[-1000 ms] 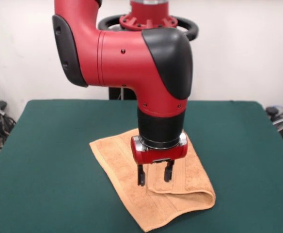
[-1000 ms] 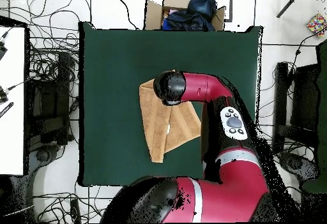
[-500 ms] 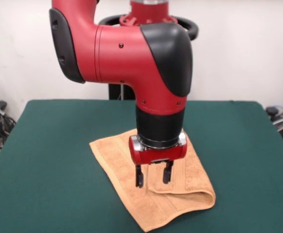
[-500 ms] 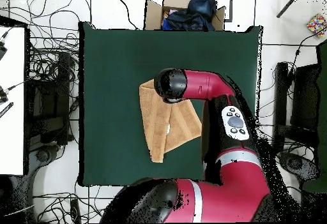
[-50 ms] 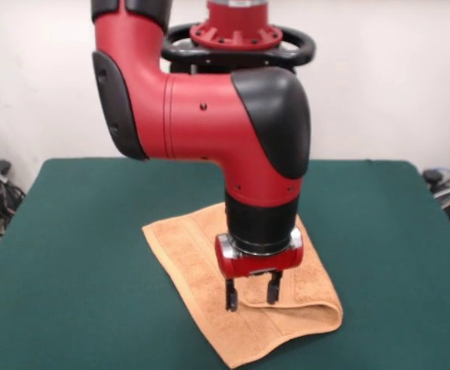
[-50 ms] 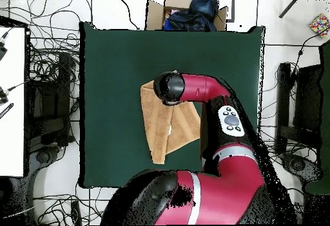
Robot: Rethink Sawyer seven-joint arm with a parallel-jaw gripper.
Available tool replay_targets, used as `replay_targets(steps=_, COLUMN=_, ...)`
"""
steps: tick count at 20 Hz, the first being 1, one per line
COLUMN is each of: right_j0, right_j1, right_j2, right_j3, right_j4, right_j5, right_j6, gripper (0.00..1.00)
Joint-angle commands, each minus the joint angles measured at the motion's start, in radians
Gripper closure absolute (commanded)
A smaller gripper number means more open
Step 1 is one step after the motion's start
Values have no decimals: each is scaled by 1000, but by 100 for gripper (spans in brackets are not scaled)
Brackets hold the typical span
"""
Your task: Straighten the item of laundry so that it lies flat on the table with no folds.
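Red-and-black gripper (image 5: 251, 294), jaws parted, sits over the doubled flap edge of the orange-tan terry washcloth (image 5: 209, 308) mid green-felt desk (image 5: 78, 254); it should pinch only the top layer.

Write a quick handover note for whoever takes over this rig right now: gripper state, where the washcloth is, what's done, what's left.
Gripper: open, empty, pointing straight down, tips at or just above the folded flap's edge; contact cannot be told.
Washcloth: mid-table on the green cloth, still doubled over, with the rounded fold along its right side in the front view. In the overhead view, the arm covers part of it.
Done: gripper positioned over the flap.
Left: grasp the flap edge, pull it open, lay the cloth flat without folds.
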Motion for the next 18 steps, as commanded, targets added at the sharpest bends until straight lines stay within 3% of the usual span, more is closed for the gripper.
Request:
replay_targets(steps=1, right_j0=18, right_j1=62, right_j2=39, right_j3=23, right_j4=8, right_j5=-72, right_j6=139, gripper=0)
replay_targets(steps=18, right_j0=0, right_j1=35, right_j2=45, right_j3=69, right_j4=12, right_j5=-81, right_j6=121, gripper=0)
